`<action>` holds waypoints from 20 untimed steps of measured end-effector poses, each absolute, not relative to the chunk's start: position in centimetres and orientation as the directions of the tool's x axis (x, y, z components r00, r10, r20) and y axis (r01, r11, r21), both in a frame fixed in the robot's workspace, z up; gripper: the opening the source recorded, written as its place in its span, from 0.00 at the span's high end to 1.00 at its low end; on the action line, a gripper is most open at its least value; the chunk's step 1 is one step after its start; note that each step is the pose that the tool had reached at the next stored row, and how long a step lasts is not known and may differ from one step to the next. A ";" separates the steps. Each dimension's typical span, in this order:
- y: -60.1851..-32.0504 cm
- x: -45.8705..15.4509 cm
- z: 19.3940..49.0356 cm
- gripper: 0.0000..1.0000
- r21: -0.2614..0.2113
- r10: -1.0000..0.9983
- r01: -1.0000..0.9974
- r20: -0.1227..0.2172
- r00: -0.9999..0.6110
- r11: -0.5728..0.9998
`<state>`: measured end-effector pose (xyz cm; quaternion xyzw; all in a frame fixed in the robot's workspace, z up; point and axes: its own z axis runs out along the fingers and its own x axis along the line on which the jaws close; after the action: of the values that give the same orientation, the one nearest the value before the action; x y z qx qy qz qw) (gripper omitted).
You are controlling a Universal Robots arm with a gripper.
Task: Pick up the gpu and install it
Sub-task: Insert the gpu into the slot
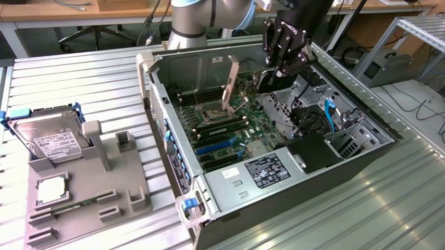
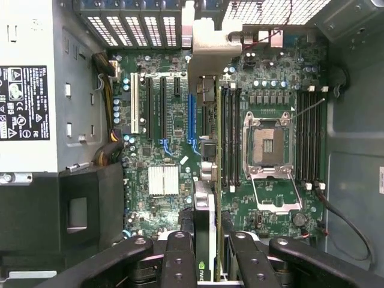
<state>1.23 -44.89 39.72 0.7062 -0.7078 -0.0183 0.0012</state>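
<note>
A ribbed, silvery metal table (image 1: 90,83) carries everything. Behind it stand wooden desks (image 1: 41,10) with loose cables and a chair's wheeled base (image 1: 83,34). At the exterior view's left, a matte grey tray (image 1: 128,182) of slotted blocks holds a leaning drive (image 1: 49,138) with a white label and a square chip (image 1: 52,190) lying flat.

In the middle lies the open case (image 1: 201,65), made of grey sheet steel. Its green board (image 1: 222,130) is lined with black slots around a bare socket. Over the board, the black gripper (image 1: 278,73) is clamped on the gpu (image 2: 204,207), which it holds on edge. In the wrist view, the ribbed fingers (image 2: 180,258) pinch the card's thin top edge, which runs between the blue slot (image 2: 192,120) and the memory banks.

To the right are a labelled silver supply (image 1: 268,174), blue cables (image 1: 330,114), a metal frame (image 1: 417,26) and a grey box (image 1: 386,65) on the floor.
</note>
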 end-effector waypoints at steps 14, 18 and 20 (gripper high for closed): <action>-44.9 0.8 38.3 0.73 0.027 -1.000 -1.000 -0.024 -0.003 0.002; -44.9 0.5 37.5 0.73 0.026 -1.000 -1.000 -0.024 -0.003 0.002; -44.9 0.3 37.2 0.73 0.025 -1.000 -1.000 -0.024 -0.003 0.002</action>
<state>0.33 -44.89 37.20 0.7062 -0.7078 -0.0175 0.0003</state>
